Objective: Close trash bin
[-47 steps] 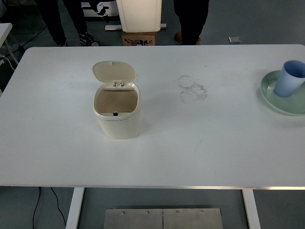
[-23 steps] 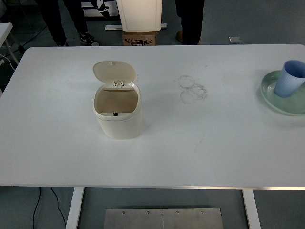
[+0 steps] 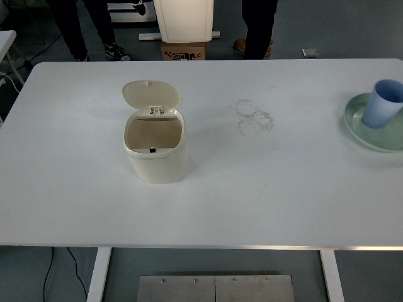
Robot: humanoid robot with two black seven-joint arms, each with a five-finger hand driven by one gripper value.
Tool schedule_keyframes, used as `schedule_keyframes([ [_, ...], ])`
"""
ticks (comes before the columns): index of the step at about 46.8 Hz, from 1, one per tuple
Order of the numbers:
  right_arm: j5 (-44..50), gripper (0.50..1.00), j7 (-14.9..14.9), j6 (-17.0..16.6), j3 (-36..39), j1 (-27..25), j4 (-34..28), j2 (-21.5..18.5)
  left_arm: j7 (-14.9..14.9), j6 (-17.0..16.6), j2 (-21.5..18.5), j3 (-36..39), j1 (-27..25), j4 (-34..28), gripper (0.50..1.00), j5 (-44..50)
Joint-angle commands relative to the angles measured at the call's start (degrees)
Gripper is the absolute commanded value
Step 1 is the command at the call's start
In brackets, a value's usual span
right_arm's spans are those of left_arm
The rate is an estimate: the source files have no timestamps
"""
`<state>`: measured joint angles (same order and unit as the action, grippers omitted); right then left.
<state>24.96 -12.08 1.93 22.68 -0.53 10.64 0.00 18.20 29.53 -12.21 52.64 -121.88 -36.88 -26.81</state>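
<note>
Trash bin: unmoved, nine o'clock of tabletop centre
Lid: still upright, unclosed
Hands: neither visible, state unknowable

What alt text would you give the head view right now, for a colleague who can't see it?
A small cream trash bin stands on a white table, its hinged lid up and the inside open. At the right edge a blue cup sits in a green plate; no robot arm shows, and people's legs stand beyond the far edge.
</note>
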Motion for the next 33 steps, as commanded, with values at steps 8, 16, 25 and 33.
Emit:
schedule_keyframes([
  [8, 0.0, 0.991, 0.0, 0.0, 0.0, 0.0, 0.0, 0.0, -0.1, 0.0, -0.2, 0.1, -0.8, -3.1, 1.0, 0.0],
  [16, 0.0, 0.991, 0.0, 0.0, 0.0, 0.0, 0.0, 0.0, -0.3, 1.0, 0.0, 0.1, -0.7, -4.0, 1.0, 0.0],
  [25, 0.0, 0.991, 0.0, 0.0, 0.0, -0.1, 0.0, 0.0, -0.3, 1.8, 0.1, 0.3, -0.3, -5.0, 1.0, 0.0],
  [33, 0.0, 0.991, 0.0, 0.0, 0.0, -0.1, 0.0, 0.0, -0.3, 5.4, 0.2, 0.4, 0.1, -5.0, 1.0, -0.1],
])
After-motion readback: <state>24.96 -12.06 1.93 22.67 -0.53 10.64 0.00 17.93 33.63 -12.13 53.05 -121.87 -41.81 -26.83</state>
